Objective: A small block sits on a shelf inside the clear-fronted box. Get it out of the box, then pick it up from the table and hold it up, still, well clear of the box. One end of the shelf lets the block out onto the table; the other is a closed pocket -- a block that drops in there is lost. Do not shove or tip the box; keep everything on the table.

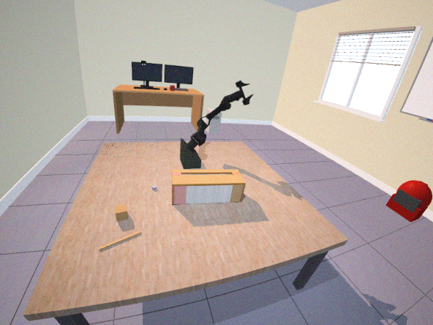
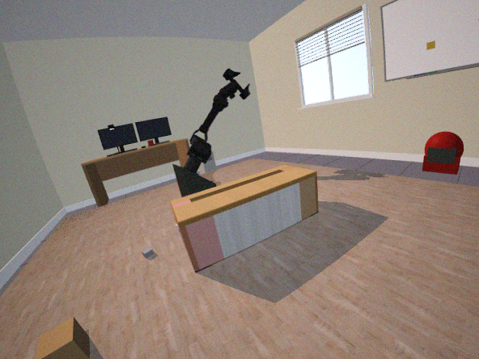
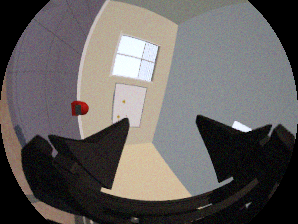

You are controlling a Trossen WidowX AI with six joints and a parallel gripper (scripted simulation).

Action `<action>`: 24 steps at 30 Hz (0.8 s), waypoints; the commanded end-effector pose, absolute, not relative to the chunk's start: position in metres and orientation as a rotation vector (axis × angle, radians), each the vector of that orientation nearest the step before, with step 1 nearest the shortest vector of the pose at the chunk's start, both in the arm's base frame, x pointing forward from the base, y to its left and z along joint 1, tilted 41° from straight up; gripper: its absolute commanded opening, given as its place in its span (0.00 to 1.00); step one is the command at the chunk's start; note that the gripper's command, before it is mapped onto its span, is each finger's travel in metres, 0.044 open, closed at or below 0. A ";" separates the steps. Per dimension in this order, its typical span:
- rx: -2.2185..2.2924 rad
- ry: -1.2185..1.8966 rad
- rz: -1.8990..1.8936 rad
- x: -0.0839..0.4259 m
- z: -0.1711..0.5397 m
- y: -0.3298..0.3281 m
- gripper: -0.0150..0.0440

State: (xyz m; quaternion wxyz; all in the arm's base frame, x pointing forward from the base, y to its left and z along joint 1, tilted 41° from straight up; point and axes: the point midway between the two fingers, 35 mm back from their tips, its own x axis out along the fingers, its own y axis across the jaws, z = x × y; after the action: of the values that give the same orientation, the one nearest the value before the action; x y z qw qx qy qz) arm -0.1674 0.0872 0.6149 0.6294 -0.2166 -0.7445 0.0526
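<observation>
The box [image 1: 208, 178] [image 2: 259, 191] has a wooden top with a long slot, a pale clear front, a pink panel at its left end and a wooden panel at its right end. No block or shelf can be made out through the front. A small light-grey block [image 1: 154, 188] [image 2: 148, 253] lies on the table, outside the box, a little off its pink end. My gripper [image 1: 251, 90] [image 2: 244, 79] [image 3: 163, 120] is wide open and empty. It is raised high above the table, behind and to the right of the box, far from the block.
A wooden cube [image 1: 121, 213] [image 2: 61, 341] stands on the table [image 1: 205, 256] at the front left. A thin wooden stick [image 1: 121, 241] lies in front of it. The arm's dark base [image 1: 190, 158] [image 2: 193, 183] stands close behind the box.
</observation>
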 end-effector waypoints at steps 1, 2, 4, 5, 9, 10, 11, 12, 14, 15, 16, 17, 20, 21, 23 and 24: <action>-0.495 -1.702 0.121 -0.166 0.615 0.087 0.93; -0.491 -1.690 0.122 -0.162 0.617 0.086 0.93; -0.475 -1.645 0.126 -0.145 0.621 0.083 0.93; -0.463 -1.611 0.129 -0.132 0.624 0.081 0.93; -0.400 -1.434 0.141 -0.064 0.635 0.068 0.93; -0.385 -1.394 0.142 -0.049 0.636 0.064 0.93; -0.372 -1.352 0.151 -0.034 0.636 0.062 0.93; -0.355 -1.301 0.162 -0.017 0.636 0.060 0.93; -0.319 -1.198 0.181 0.018 0.634 0.054 0.93; -0.300 -1.147 0.189 0.036 0.632 0.051 0.93; -0.280 -1.096 0.198 0.053 0.630 0.048 0.93; -0.259 -1.045 0.205 0.070 0.626 0.044 0.93; -0.193 -0.893 0.224 0.119 0.613 0.034 0.93; -0.178 -0.883 0.215 0.124 0.611 0.031 0.93; -0.127 -0.850 0.180 0.140 0.605 0.019 0.93; -0.099 -0.814 0.170 0.152 0.600 0.013 0.93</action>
State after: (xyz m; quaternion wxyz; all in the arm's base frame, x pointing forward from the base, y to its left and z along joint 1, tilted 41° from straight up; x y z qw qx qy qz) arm 0.1244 0.0278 0.6114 0.8940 -0.0821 -0.4299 0.0961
